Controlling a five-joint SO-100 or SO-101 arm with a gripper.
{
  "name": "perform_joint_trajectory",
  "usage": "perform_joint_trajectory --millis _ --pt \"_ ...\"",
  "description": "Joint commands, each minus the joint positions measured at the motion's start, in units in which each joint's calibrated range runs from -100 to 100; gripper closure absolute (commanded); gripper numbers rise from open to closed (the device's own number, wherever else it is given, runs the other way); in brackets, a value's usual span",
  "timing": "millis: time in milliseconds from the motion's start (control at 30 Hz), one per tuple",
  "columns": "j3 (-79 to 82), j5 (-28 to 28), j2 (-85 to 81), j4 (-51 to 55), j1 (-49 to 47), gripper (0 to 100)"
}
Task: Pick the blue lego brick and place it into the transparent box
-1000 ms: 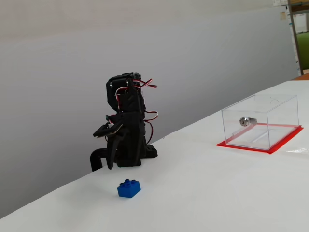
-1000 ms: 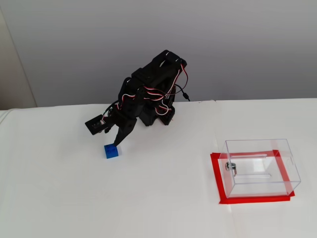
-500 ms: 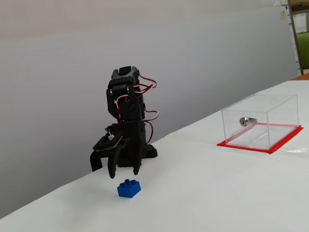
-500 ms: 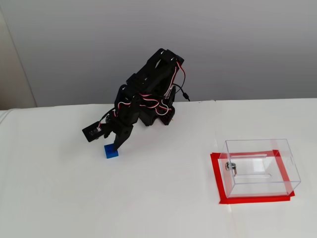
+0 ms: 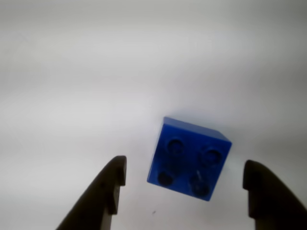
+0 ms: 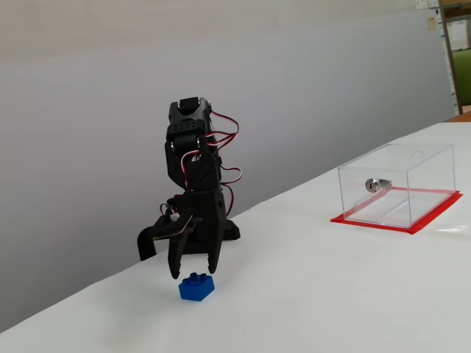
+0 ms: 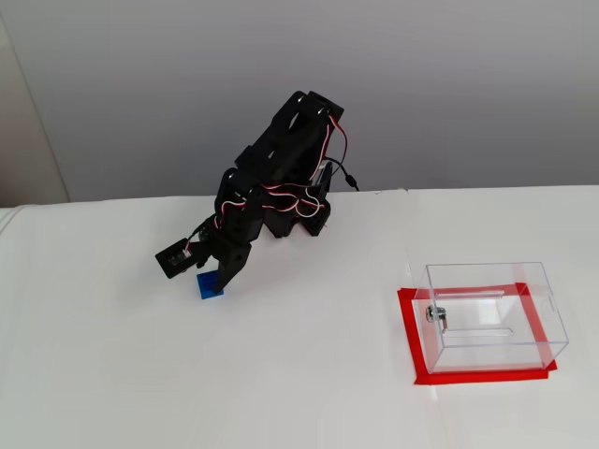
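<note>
The blue lego brick (image 5: 189,158) sits studs-up on the white surface (image 7: 309,374), near its back edge and just in front of the arm's base in a fixed view, ungrasped. The gripper (image 5: 184,179) hangs directly over it, fingers (image 5: 106,189) spread wide to either side, neither one touching. The transparent box (image 7: 491,313) stands well apart toward the right edge, empty, with a small silver lock fixed to its wall. Judged: approach nearly complete; descent, grasp, carry and release all remain.

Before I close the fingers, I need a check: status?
Gripper open, fingers either side of blue lego brick. Brick on table, not gripped. Nothing in the way.
</note>
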Motion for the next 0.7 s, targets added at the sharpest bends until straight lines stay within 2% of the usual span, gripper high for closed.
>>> perform_joint_trajectory --millis 0,667 --pt "-1.94 -0.21 1.57 -1.6 -0.04 73" --pt "-2.03 -0.21 7.0 -2.73 2.18 73"
